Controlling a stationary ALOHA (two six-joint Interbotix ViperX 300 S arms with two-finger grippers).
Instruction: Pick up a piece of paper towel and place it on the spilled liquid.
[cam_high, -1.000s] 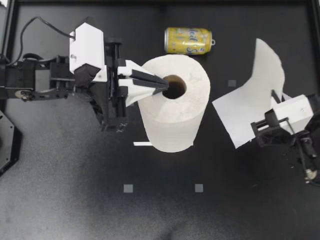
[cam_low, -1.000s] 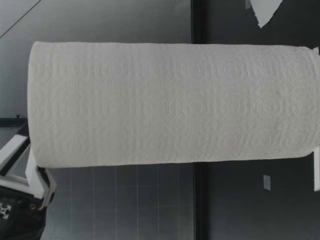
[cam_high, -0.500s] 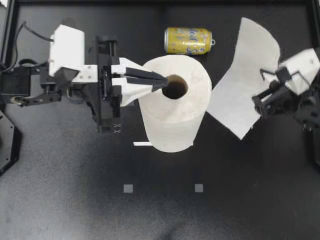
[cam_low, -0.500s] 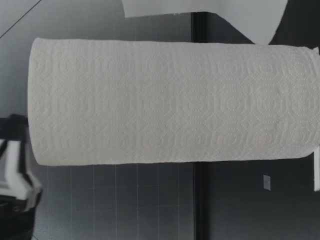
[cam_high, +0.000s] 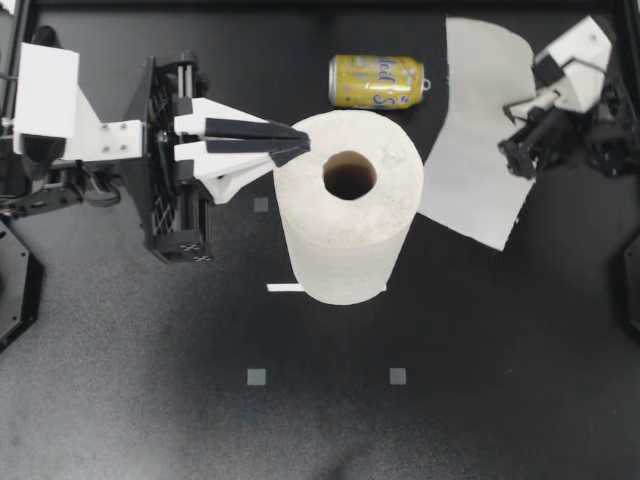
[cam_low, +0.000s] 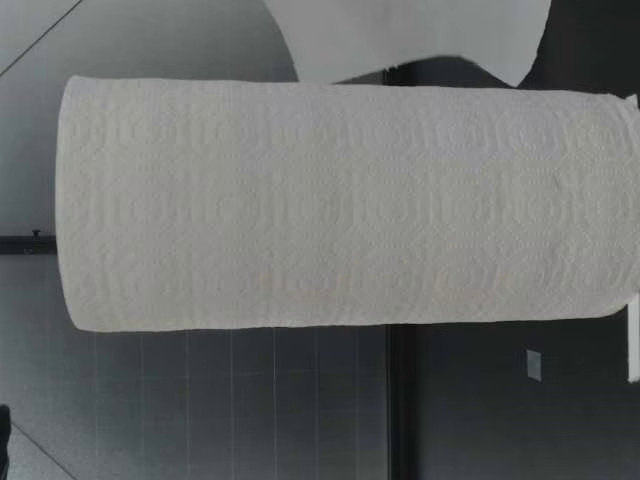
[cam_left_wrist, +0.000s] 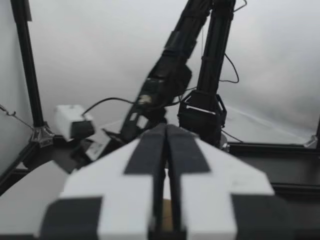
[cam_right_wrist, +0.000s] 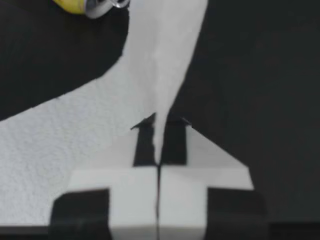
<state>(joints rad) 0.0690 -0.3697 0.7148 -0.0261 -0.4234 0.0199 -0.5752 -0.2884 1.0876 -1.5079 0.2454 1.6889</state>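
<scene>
1. Overhead, the sheet (cam_high: 475, 130) is gripped by the right hand (cam_high: 512, 155) at 2 o'clock from the roll (cam_high: 345, 240); its long axis runs 12-to-6, free corner toward 5. The left hand (cam_high: 297, 143) is closed at the roll's 10.
2. Low: the sheet is seen beyond the upright roll.
3. Left wrist: nothing is held.
4. Right wrist: only an edge is pinched, so slipping may be risked.

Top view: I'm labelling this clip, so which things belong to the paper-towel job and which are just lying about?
Job: torn sheet, pinched by my right gripper; paper towel roll, upright; my left gripper, shut on nothing, beside the roll's top. No spill shows.
Lying about: yellow can, on its side; grey square markers.
</scene>
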